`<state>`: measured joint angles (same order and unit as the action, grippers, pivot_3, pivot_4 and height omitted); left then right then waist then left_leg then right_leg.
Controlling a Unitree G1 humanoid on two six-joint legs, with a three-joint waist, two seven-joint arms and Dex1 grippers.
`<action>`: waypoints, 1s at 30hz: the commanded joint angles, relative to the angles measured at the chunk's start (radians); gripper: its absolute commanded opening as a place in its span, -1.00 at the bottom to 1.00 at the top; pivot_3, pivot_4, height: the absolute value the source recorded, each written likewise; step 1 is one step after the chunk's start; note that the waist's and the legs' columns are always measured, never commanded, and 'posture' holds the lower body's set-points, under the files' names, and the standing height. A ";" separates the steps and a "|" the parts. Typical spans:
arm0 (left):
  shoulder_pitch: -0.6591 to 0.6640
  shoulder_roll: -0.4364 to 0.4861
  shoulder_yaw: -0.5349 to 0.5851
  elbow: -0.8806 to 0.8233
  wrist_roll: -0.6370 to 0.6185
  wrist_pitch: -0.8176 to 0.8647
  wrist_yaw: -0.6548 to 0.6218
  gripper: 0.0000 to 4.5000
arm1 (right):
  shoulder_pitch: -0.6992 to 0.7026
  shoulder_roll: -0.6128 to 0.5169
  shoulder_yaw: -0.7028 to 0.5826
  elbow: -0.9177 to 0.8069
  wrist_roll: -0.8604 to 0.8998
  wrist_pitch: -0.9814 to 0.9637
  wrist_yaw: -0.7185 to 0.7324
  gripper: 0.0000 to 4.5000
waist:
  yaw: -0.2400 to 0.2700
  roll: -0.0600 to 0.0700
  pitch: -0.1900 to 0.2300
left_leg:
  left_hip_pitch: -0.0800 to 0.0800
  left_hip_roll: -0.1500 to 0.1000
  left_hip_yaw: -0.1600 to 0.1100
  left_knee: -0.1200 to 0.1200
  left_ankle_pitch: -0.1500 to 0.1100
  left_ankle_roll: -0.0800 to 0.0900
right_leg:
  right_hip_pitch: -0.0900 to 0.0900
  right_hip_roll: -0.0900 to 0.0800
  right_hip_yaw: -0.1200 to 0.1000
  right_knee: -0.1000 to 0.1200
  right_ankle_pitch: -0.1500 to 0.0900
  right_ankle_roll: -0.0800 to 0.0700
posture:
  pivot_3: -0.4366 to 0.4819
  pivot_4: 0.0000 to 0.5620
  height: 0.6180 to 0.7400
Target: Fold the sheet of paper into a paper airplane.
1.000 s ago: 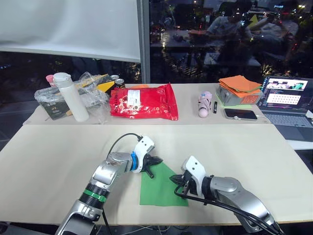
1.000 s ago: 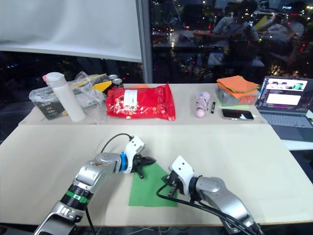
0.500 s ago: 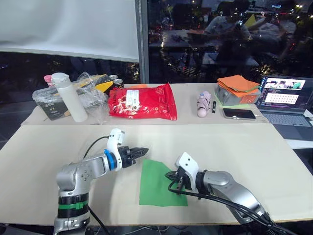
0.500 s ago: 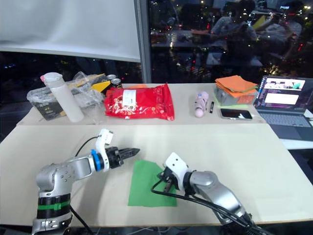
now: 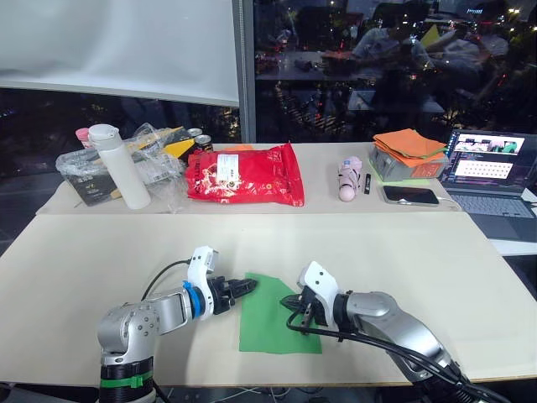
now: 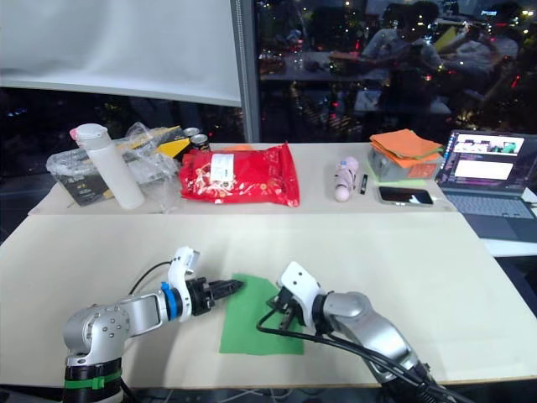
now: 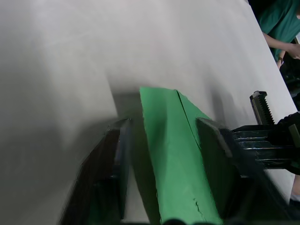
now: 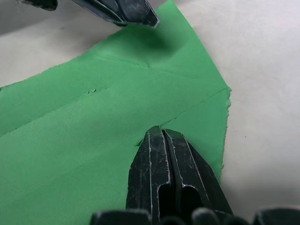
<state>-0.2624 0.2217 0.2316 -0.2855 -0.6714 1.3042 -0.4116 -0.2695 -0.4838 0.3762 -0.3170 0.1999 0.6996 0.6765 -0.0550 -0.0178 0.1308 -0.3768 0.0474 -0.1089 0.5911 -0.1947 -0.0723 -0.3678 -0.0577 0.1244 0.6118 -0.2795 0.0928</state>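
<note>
- Sheet of paper (image 5: 273, 315): green, lies flat on the cream surface (image 5: 419, 252) near its front edge, between both arms. Far right corner already folded in diag., so top runs to a slanted edge; creases show in right wrist view.
- Left pincer (image 5: 243, 288): 1 s ago it sat on the paper's top corner, 0.5 s ago it had pulled off to the left, now it's back low w/ tips at the upper-left edge. Fingers spread; in left wrist view the green edge (image 7: 173, 154) sits in the gap between them.
- Right pincer (image 5: 293, 304): pressed together, tips down on the paper's right part, pinning it. Barely shifted over the last sec.
- Meaning: prob. re-approach to grab the left edge for the next fold while right holds the sheet. No airplane shape yet, early stage.
- Risk: thin edge lies flat, so pincer may slide over it or drag the sheet.
</note>
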 commanded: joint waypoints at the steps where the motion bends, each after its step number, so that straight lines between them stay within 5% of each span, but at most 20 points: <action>1: -0.036 0.003 -0.014 0.031 -0.008 -0.046 -0.011 -0.57 | -0.022 -0.002 -0.044 0.004 0.004 0.015 -0.007 -1.00 | 0.002 0.000 0.000 | 0.000 0.000 0.000 0.000 0.000 0.000 | 0.000 0.000 0.000 0.000 0.000 0.000 | -0.05 -0.47 0.87; 4: -0.081 0.015 -0.017 0.095 0.002 -0.091 -0.019 -0.99 | -0.051 0.010 -0.077 0.013 0.009 0.015 -0.022 -1.00 | 0.006 0.000 0.000 | -0.002 0.000 0.000 0.000 0.000 0.000 | -0.001 0.000 0.000 0.000 0.000 0.000 | -0.05 -0.47 0.87; 16: -0.287 0.174 -0.162 0.364 0.126 -0.346 -0.210 -0.99 | -0.145 0.048 -0.132 0.073 -0.004 -0.009 -0.059 -1.00 | 0.011 0.000 0.001 | -0.004 0.000 0.000 -0.002 0.000 0.000 | -0.003 0.000 0.000 -0.001 0.001 -0.001 | -0.05 -0.47 0.87; 30: -0.274 0.212 -0.336 0.314 0.284 -0.576 -0.294 -0.99 | -0.173 0.115 -0.086 0.202 -0.030 -0.021 -0.049 -1.00 | 0.013 0.000 0.001 | -0.005 0.000 0.000 -0.001 0.000 0.000 | -0.003 0.000 0.000 0.000 0.001 -0.001 | -0.05 -0.47 0.87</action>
<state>-0.5343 0.4308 -0.0896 0.0747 -0.4122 0.7742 -0.7015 -0.4476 -0.3680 0.3000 -0.0898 0.1700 0.6848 0.6267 -0.0423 -0.0176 0.1319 -0.3814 0.0472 -0.1089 0.5901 -0.1942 -0.0727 -0.3708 -0.0577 0.1241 0.6113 -0.2785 0.0920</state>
